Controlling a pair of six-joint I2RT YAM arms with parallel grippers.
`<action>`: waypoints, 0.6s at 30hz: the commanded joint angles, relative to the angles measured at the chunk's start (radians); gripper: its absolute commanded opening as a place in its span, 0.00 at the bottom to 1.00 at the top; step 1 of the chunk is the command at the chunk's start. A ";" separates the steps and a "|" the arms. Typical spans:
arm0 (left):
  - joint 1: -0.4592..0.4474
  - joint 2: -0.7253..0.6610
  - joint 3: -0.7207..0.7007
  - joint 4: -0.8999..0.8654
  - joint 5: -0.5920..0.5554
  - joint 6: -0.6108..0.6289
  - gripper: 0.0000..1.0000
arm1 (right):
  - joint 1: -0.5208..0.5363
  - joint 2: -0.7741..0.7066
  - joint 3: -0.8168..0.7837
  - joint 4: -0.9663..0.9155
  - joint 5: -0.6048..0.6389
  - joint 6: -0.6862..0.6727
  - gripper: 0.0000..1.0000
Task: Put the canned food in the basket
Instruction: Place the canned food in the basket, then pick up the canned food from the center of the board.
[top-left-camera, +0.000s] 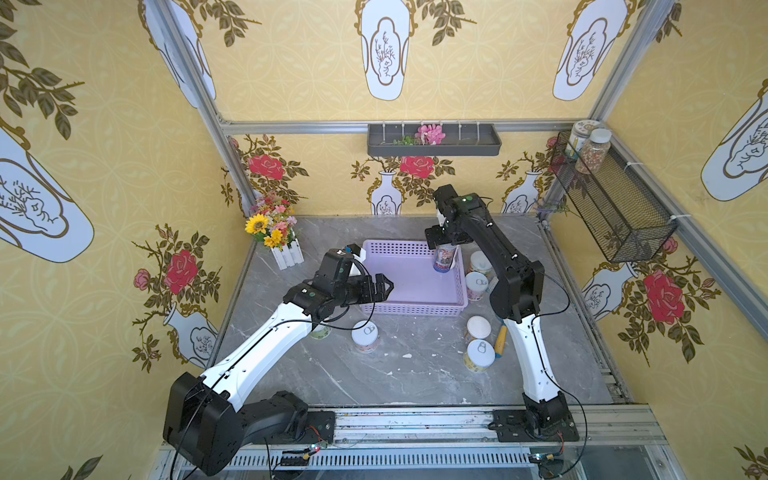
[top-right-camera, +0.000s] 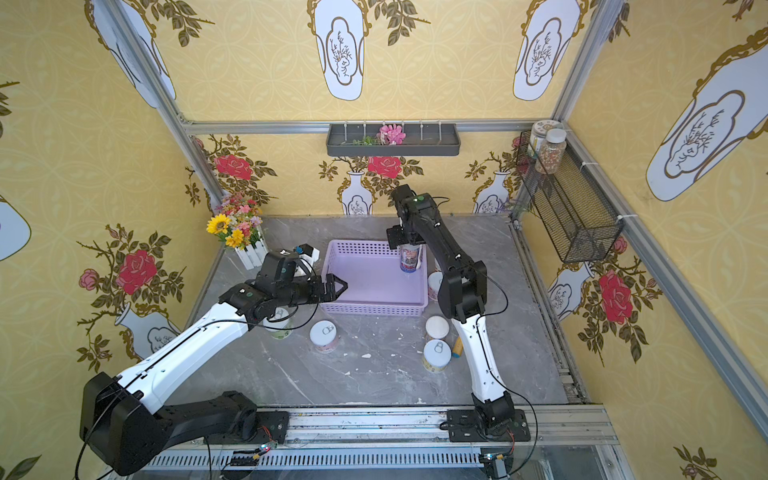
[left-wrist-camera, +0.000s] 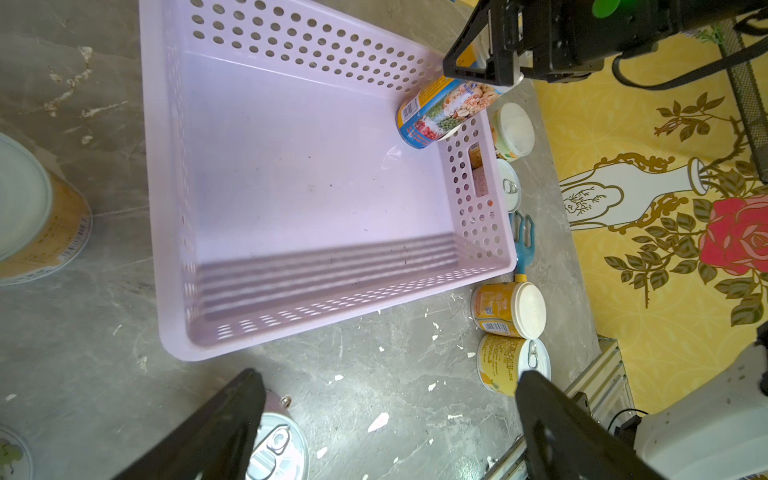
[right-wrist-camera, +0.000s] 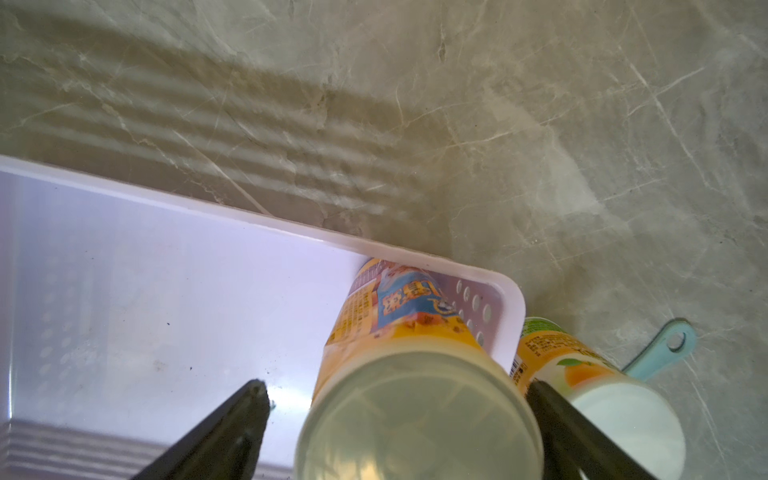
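The right gripper (right-wrist-camera: 397, 388) has its jaws spread, one finger each side of the tall can (top-left-camera: 444, 258), which stands in the far right corner of the lilac basket (top-left-camera: 411, 309). The wrist hides its lid in both top views. The left gripper (top-left-camera: 384, 286), jaws wide and empty, hangs over the basket's near left rim, its arm covering most of one can (top-left-camera: 321, 332). The right arm cuts off another can (top-left-camera: 480, 262) and a yellow-and-blue tool (top-left-camera: 500, 341).

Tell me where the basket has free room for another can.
Bare: the lilac basket floor, from its left wall to the tall can in the far right corner. Crowded: that corner under the right gripper; cans line the right wall outside.
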 joint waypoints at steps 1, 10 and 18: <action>-0.006 -0.013 -0.011 -0.013 -0.024 -0.005 1.00 | 0.000 -0.049 0.004 0.016 0.000 0.002 0.97; -0.028 -0.043 -0.021 -0.128 -0.112 -0.016 1.00 | 0.049 -0.317 -0.183 0.075 0.041 0.006 0.97; -0.085 -0.092 -0.060 -0.244 -0.268 -0.070 1.00 | 0.271 -0.578 -0.536 0.189 0.077 0.038 0.97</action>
